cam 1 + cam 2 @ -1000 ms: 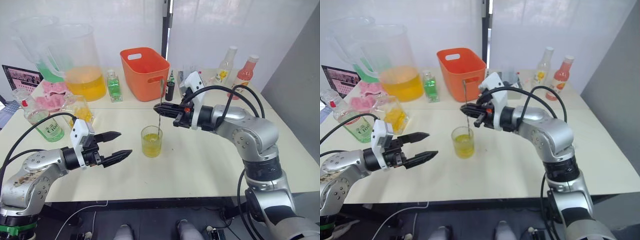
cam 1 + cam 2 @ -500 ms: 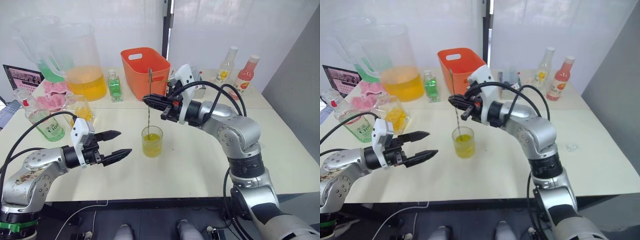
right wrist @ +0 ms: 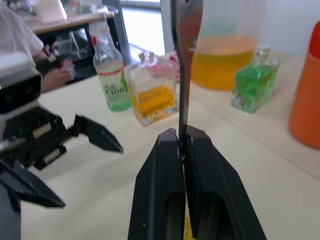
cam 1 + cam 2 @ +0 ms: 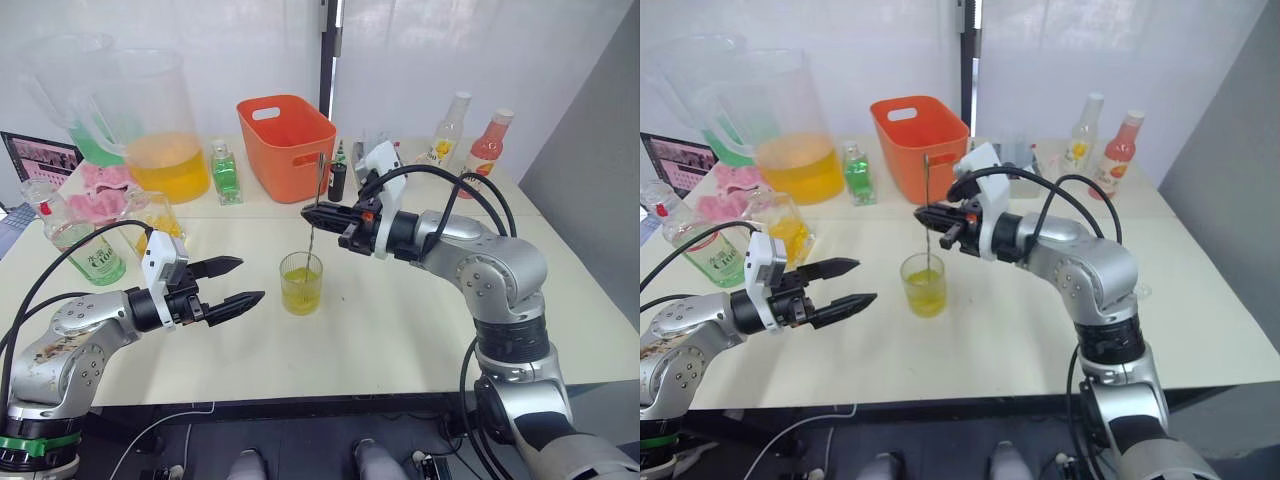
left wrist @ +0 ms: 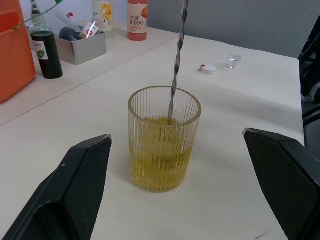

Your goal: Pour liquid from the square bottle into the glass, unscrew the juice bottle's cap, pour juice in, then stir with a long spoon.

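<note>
My right jaws are shut tight on the long thin metal spoon, which stands almost straight up, its tip down in the yellow drink in the ribbed clear glass in the middle of the pale desk. The glass sits at about 6 o'clock under those jaws, so my right arm is nearer. My left jaws are wide open and hold nothing, with the glass at their 3 o'clock, and my left wrist view shows a small white cap lying beyond the glass.

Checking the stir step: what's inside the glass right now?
The glass holds yellow liquid about halfway up, and the spoon, pinched by the right gripper, dips into it. The spoon's bowl is hidden below the liquid.
</note>
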You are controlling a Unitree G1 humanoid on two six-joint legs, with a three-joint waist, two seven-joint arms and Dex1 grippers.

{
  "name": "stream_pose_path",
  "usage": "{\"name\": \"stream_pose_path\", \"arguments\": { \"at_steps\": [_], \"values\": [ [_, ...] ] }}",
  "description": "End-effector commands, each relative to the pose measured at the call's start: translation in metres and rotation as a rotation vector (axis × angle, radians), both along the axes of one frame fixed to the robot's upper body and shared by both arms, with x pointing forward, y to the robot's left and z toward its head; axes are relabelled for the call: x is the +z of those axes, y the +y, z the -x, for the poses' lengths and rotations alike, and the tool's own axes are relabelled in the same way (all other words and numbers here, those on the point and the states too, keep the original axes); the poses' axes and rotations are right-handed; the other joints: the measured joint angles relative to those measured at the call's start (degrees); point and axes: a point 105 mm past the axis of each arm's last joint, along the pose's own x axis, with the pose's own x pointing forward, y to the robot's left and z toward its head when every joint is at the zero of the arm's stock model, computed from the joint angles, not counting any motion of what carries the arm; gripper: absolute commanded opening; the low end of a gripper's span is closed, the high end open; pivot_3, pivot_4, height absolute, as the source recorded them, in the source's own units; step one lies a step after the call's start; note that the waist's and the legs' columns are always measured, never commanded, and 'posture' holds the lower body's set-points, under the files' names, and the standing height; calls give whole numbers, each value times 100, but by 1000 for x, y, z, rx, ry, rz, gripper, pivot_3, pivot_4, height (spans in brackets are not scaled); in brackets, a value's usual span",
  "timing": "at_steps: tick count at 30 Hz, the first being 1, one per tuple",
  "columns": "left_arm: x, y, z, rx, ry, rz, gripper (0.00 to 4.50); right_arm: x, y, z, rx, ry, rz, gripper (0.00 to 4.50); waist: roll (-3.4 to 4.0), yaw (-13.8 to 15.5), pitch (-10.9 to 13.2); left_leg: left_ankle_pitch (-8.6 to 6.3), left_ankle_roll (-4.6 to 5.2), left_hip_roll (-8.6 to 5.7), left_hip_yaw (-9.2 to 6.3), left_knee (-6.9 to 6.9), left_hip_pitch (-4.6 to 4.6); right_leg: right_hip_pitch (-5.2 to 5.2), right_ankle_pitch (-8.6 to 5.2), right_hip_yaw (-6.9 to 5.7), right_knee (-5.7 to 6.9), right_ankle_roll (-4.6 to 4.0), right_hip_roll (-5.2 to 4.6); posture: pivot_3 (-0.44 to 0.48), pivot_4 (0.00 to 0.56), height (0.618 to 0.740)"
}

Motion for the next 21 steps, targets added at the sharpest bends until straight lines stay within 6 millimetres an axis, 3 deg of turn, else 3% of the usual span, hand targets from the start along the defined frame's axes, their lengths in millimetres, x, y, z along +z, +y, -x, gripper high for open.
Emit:
{"name": "stream_pose_path", "arguments": {
  "at_steps": [1, 10, 21],
  "values": [
    [7, 0, 3, -10, -39, -5, 4465, 33, 0, 16, 45, -114, -80, 0, 0, 14, 0, 0, 0, 0, 0, 0, 0, 1, 0, 0, 1, 0, 0, 0, 150, 731],
    [4, -3, 1, -25, -41, -13, 4465, 45, -6, 30, 91, -90, -112, 0, 0, 21, 0, 0, 0, 0, 0, 1, -1, 3, -1, 0, -1, -1, -1, 0, 150, 731],
    [8, -4, -3, -24, -63, -2, 4465, 48, -23, 24, 9, -99, -59, 0, 0, 29, 0, 0, 0, -1, 0, 1, -2, 3, -2, 1, -2, -2, -2, 0, 150, 731]
  ]
}}
